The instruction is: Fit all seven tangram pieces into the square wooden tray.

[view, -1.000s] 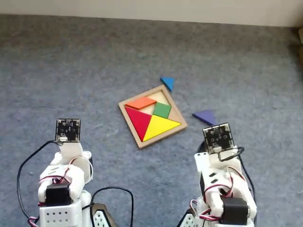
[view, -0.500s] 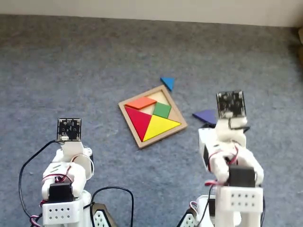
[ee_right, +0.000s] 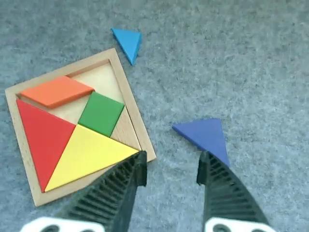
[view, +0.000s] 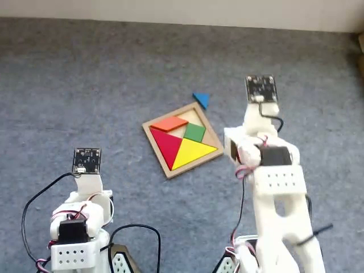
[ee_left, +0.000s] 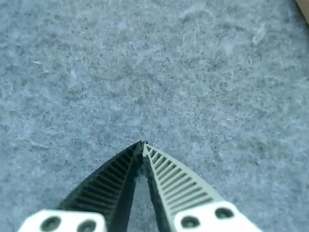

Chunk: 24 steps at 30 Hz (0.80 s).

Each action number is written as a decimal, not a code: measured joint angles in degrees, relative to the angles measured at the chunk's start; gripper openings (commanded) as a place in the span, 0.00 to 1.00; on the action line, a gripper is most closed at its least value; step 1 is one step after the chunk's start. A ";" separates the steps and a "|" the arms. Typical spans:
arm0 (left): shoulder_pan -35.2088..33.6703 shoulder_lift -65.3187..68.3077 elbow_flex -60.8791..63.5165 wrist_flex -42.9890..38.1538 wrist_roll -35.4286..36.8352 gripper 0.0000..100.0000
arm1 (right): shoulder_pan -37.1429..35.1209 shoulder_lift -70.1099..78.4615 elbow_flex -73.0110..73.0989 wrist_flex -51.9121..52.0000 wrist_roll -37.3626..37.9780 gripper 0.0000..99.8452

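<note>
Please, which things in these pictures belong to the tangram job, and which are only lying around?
Belong to the job:
square wooden tray; inside it the orange parallelogram, green square, red triangle, yellow triangle and small plain wood triangle; outside it the light blue triangle and dark blue triangle; right end effector, open beside the dark blue triangle.

Only lying around:
grey carpet; pale strip beyond it.

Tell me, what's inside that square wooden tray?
Inside the tray lie five pieces: an orange parallelogram, a green square, a red triangle, a yellow triangle and a small plain wood triangle. Bare wood shows in the gaps beside the green square. The tray floor beneath the pieces is covered.
</note>
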 measured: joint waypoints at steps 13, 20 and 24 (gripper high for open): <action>0.00 0.00 0.00 0.00 0.00 0.01 | -6.68 20.13 -2.99 -22.33 0.00 0.19; 0.00 0.00 0.00 0.00 0.00 0.01 | -11.43 30.95 -2.99 -36.40 0.00 0.19; 0.00 0.00 0.00 0.00 0.00 0.01 | -12.13 38.07 -2.99 -45.01 0.00 0.19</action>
